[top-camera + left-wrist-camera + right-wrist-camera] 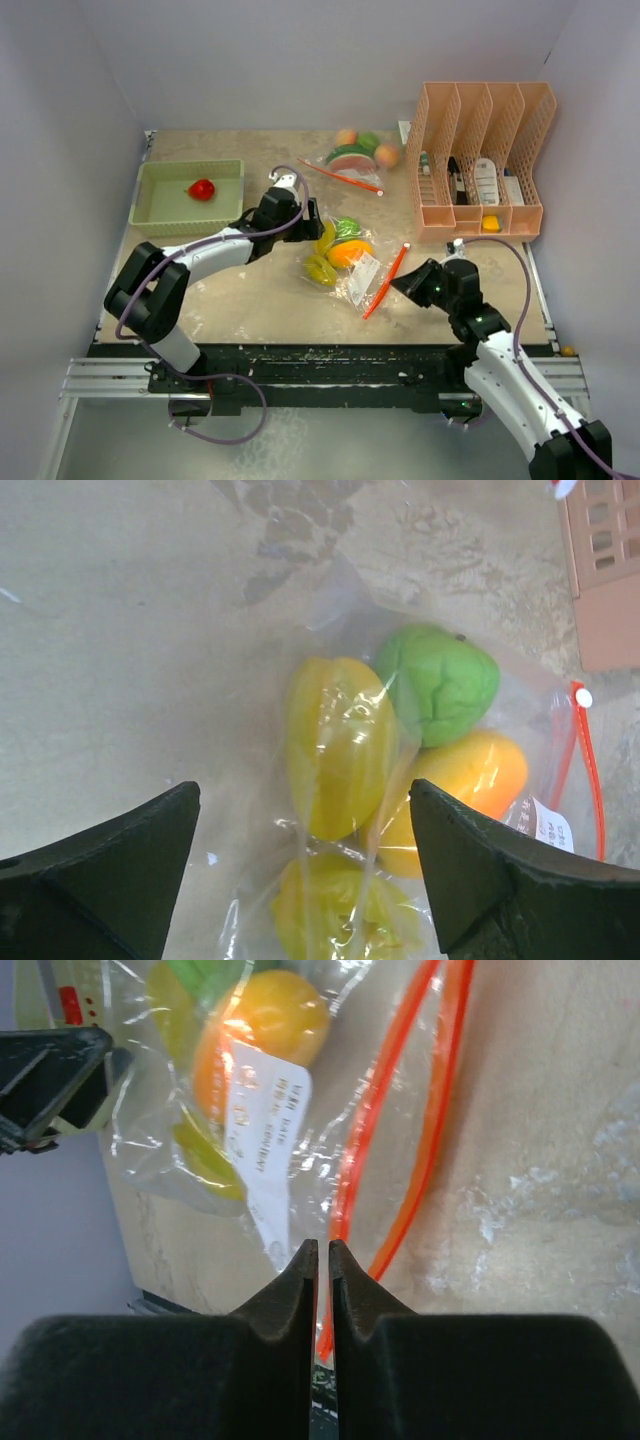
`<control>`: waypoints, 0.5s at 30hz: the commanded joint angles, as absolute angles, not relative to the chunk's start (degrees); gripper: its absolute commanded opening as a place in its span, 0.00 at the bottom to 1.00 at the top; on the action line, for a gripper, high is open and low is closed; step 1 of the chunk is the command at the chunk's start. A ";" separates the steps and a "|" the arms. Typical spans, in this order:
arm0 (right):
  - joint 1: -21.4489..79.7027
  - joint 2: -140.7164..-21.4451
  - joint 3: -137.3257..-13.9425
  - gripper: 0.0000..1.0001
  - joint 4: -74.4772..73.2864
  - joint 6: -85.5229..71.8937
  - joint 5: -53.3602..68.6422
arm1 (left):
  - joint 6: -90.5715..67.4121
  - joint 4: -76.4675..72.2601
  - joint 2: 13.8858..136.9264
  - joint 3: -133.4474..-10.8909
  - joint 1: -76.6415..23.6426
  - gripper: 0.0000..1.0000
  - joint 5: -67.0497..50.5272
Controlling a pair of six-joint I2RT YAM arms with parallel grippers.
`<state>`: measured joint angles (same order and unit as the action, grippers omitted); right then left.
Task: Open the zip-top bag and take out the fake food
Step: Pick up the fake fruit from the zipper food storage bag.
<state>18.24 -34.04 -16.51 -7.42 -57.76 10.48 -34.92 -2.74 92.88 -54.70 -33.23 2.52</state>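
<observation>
The clear zip-top bag (350, 265) lies mid-table with its orange zip strip (385, 280) on the right side. Inside it is the fake food: a yellow piece (335, 745), a green one (440, 680), an orange one (480, 775) and another yellow one (340, 910). My left gripper (318, 222) (305, 790) is open, its jaws spread wide over the bag's closed end, straddling the yellow pieces. At the bag's mouth, my right gripper (402, 281) (322, 1245) has its jaws nearly together above the table near the zip strip (400, 1110).
A green tray (150, 210) at the back left holds a red toy fruit (202, 189). A second bag of toy food (355, 158) lies at the back. A peach slotted organizer (480, 110) with bottles stands at the back right.
</observation>
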 commanded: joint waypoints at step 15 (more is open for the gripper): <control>17.33 -58.25 -17.12 0.00 14.34 -57.19 12.16 | -36.96 -9.06 97.22 -54.01 -37.53 0.19 0.65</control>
<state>17.65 -52.16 -12.12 5.91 -61.01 11.68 -36.64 -5.61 96.12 -54.48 -36.34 1.65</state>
